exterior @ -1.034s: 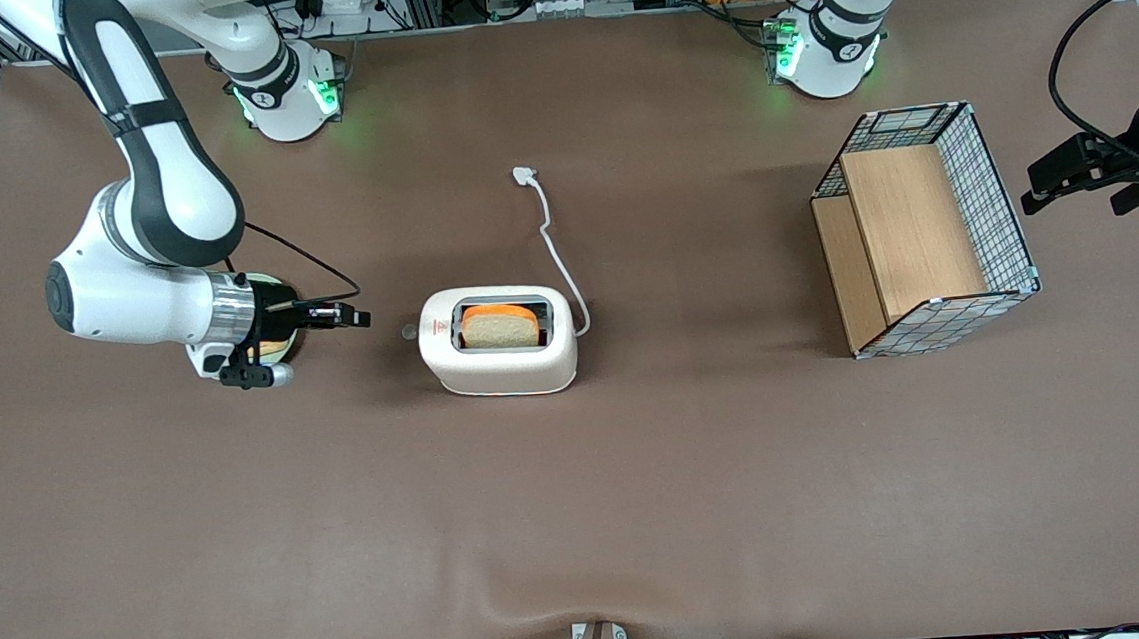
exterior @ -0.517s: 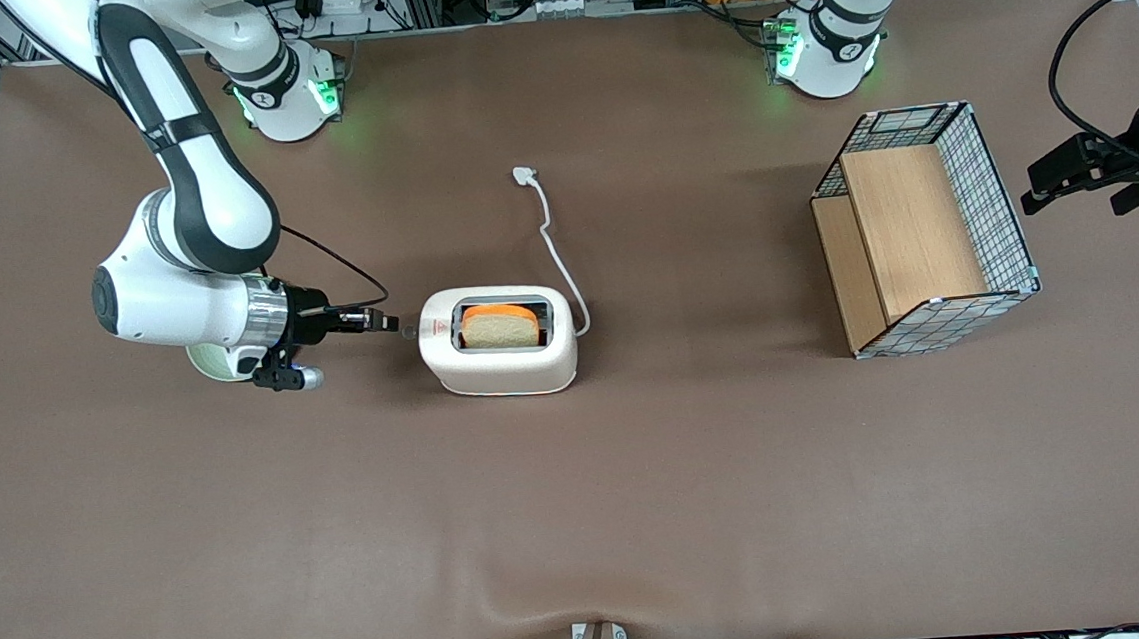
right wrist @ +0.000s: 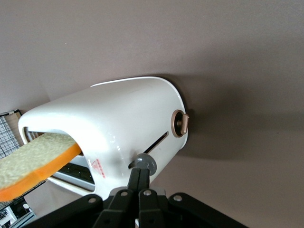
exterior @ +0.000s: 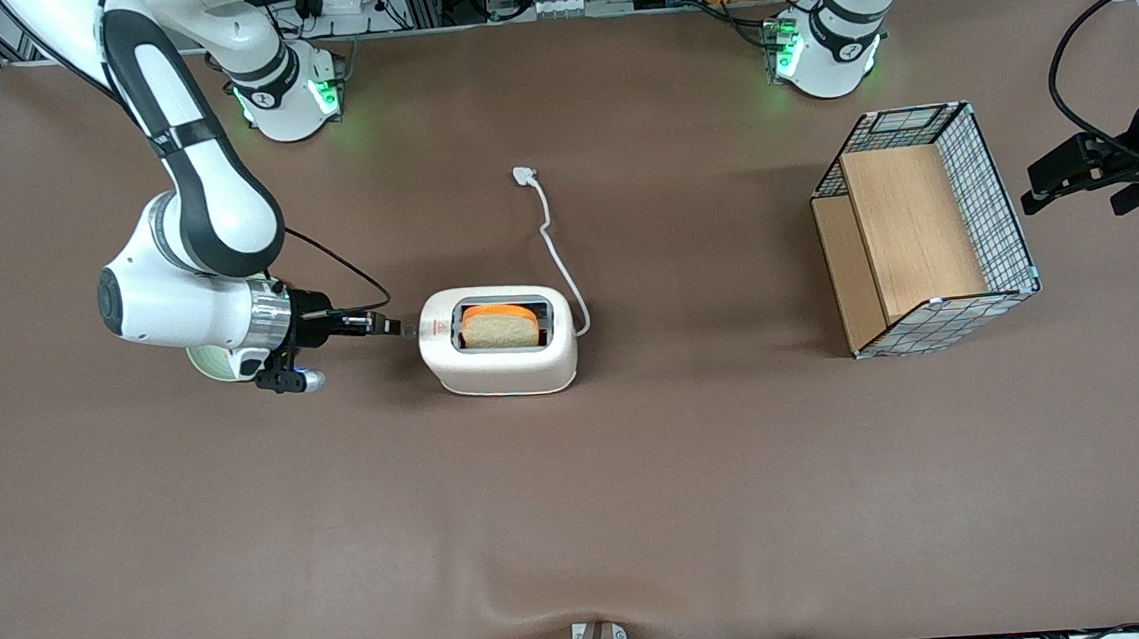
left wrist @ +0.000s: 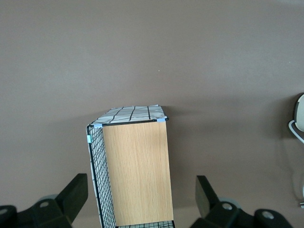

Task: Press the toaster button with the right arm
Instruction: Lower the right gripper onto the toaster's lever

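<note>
The gripper (right wrist: 139, 183), fingers pinched together, appears to touch the toaster button (right wrist: 144, 163); next, push it along the toaster (exterior: 498, 341) slot.

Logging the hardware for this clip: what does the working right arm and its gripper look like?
The right arm is white with glossy rounded shells, black bands and a silver wrist ring. A thin black cable loops from the wrist. Its slim black gripper sits at the toaster end, jaws together. The base glows green.
</note>
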`<action>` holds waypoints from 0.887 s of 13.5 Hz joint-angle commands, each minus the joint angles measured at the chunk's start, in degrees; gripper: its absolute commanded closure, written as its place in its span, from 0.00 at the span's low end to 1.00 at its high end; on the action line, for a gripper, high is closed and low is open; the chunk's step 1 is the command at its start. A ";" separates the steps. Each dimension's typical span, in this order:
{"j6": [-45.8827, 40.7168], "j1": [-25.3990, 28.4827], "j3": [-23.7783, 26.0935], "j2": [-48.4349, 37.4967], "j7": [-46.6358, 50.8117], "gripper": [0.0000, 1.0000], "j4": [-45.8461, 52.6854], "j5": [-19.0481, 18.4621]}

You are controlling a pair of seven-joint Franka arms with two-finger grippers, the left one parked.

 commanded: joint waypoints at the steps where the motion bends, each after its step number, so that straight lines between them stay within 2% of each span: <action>1: 1.88 1.11 -0.33 0.62 -1.95 1.00 -0.65 1.80; 12: 2.40 1.64 -0.24 1.24 -2.48 1.00 -0.39 2.15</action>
